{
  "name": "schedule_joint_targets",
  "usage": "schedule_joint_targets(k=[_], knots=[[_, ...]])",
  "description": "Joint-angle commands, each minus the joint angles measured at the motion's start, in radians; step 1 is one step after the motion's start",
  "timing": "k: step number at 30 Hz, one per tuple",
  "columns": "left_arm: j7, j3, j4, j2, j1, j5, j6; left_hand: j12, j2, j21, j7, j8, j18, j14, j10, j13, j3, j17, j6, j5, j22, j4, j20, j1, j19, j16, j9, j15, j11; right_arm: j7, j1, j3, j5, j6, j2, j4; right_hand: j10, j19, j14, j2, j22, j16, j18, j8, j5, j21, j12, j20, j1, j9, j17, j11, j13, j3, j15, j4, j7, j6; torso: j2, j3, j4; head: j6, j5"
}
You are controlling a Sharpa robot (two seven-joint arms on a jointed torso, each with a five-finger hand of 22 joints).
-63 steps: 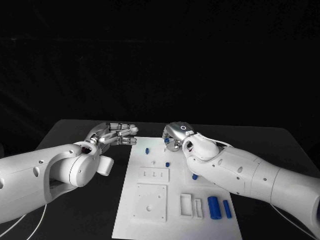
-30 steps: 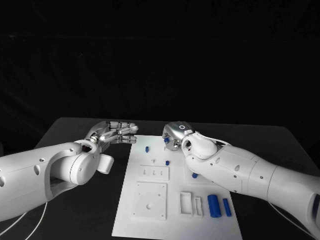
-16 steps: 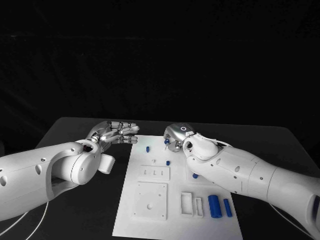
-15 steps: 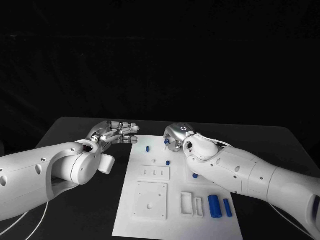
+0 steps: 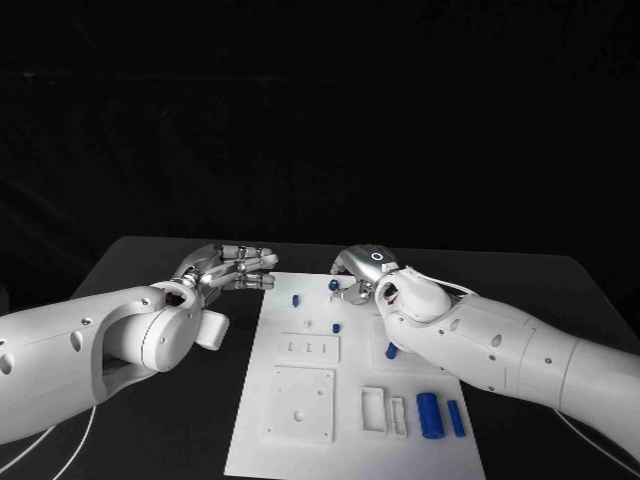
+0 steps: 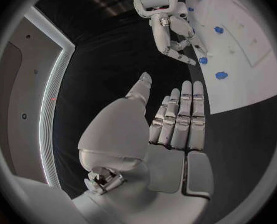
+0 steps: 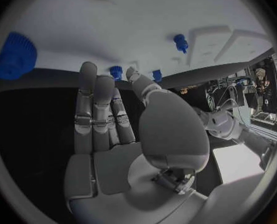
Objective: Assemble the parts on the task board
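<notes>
Black desk (image 5: 162, 262) carries the white task board (image 5: 352, 420), with blue parts (image 5: 427, 413) lying near its right edge and small ones standing at the far end. Head view: the left robot hand (image 5: 231, 266) hovers beside the board's far left edge, the right robot hand (image 5: 358, 275) over its far end. Left wrist view: fingers (image 6: 182, 114) straight, released, holding nothing. Right wrist view: fingers (image 7: 95, 109) extended toward a small peg (image 7: 116, 72), apparently unheld. A good pick probably needs a centred, slow pinch.

You see a white task board (image 5: 299, 400) with blue parts (image 5: 428, 413) on a black table (image 5: 154, 270), and silver hands (image 5: 234, 266) on white arms (image 5: 61, 350).
</notes>
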Motion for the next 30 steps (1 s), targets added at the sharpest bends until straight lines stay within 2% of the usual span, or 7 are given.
schedule_joint_targets(k=[1,4,7,11,17,20,30], knots=[[0.006,0.001,0.008,-0.001,0.003,-0.002,0.015,0.003,-0.007,0.006,0.000,-0.001,0.005,-0.008,-0.010,0.001,0.003,0.001,-0.008,0.005,-0.001,-0.005,0.000,0.002,-0.006,-0.002,-0.002,0.003,0.000,0.012,0.002,0.022,0.033,-0.024,-0.045,0.051,0.035,0.034,0.006,-0.004,-0.004,-0.006,0.009,0.004,-0.004,-0.005,-0.002,0.001,-0.007,-0.001,0.000,-0.010,-0.001,-0.005,-0.003,0.012,0.010,-0.006,-0.002,0.0014,-0.0081,0.008,-0.004],[0.005,0.001,0.010,-0.005,0.003,-0.002,0.017,0.003,-0.005,0.005,-0.001,-0.001,0.006,-0.009,0.004,0.002,0.003,0.001,0.003,0.004,-0.001,-0.006,0.001,0.000,-0.008,-0.003,-0.001,0.003,-0.003,0.021,0.002,0.048,0.054,-0.027,-0.092,0.091,0.148,0.038,0.010,0.003,0.000,0.001,0.001,0.004,0.004,0.002,-0.003,-0.013,-0.016,0.000,0.007,-0.034,0.001,0.011,-0.020,0.012,0.015,-0.002,-0.005,0.0033,-0.0163,0.010,-0.002],[0.006,0.001,0.012,-0.013,0.003,-0.002,0.017,0.005,0.003,0.004,-0.005,0.001,0.004,-0.007,0.056,0.002,-0.003,0.001,0.023,0.004,-0.002,-0.011,-0.002,0.000,-0.008,-0.005,0.000,-0.001,-0.016,0.042,0.002,0.082,0.109,-0.019,-0.151,0.130,0.317,0.040,0.011,0.006,0.021,0.033,-0.015,0.006,0.016,0.033,0.017,-0.042,-0.016,0.002,0.036,-0.085,0.022,0.039,-0.055,0.003,-0.003,0.026,-0.008,0.0073,-0.0268,0.011,0.001],[0.010,0.001,0.010,-0.018,0.003,-0.002,0.015,0.004,0.008,0.002,-0.005,0.001,0.002,-0.007,0.047,0.002,-0.011,0.001,0.032,0.006,-0.002,-0.019,-0.003,0.001,-0.007,-0.008,0.001,0.000,-0.014,0.060,0.003,0.110,0.185,0.028,-0.204,0.147,0.427,0.030,0.001,0.006,0.045,0.038,-0.071,0.006,0.038,0.051,0.035,-0.091,-0.016,0.002,0.070,-0.129,0.189,-0.013,-0.088,-0.025,-0.011,0.031,-0.011,0.0119,-0.0352,0.010,0.002],[0.013,0.001,0.006,-0.022,0.003,-0.002,0.015,0.004,0.005,0.001,-0.004,0.001,0.003,-0.006,0.015,0.002,-0.010,0.001,0.028,0.006,-0.002,-0.020,-0.002,0.002,-0.006,-0.008,0.000,0.001,-0.006,0.075,0.003,0.128,0.262,0.147,-0.250,0.133,0.241,0.025,-0.016,0.038,0.115,0.106,-0.070,0.009,0.129,0.105,0.587,-0.086,-0.017,0.004,0.191,-0.128,0.837,-0.168,-0.084,-0.025,-0.013,0.000,-0.011,0.0188,-0.0415,0.007,0.003],[0.014,0.001,0.004,-0.022,0.003,-0.002,0.016,0.004,0.004,0.001,-0.003,0.001,0.004,-0.006,0.012,0.002,-0.010,0.001,0.026,0.006,-0.001,-0.020,-0.001,0.002,-0.005,-0.008,0.000,0.001,-0.006,0.082,0.003,0.131,0.282,0.191,-0.254,0.112,0.225,0.011,-0.024,0.034,0.211,0.199,-0.051,0.004,0.175,0.194,0.847,-0.072,-0.012,0.002,0.400,-0.120,1.055,-0.196,-0.072,-0.020,-0.008,-0.018,-0.011,0.0191,-0.0399,0.004,0.001],[0.014,0.001,-0.002,-0.019,0.002,-0.002,0.023,0.005,0.002,0.001,-0.003,0.001,0.005,-0.006,0.006,0.002,-0.006,0.001,0.025,0.006,-0.001,-0.017,0.000,0.002,-0.006,-0.008,0.000,0.002,-0.004,0.096,0.001,0.133,0.297,0.272,-0.215,0.028,0.276,0.015,0.009,0.034,0.343,0.218,-0.040,0.004,0.218,0.275,1.041,-0.059,-0.005,0.000,0.589,-0.106,1.181,-0.220,-0.061,-0.006,0.005,-0.070,-0.010,0.0197,-0.0376,0.001,-0.006]])
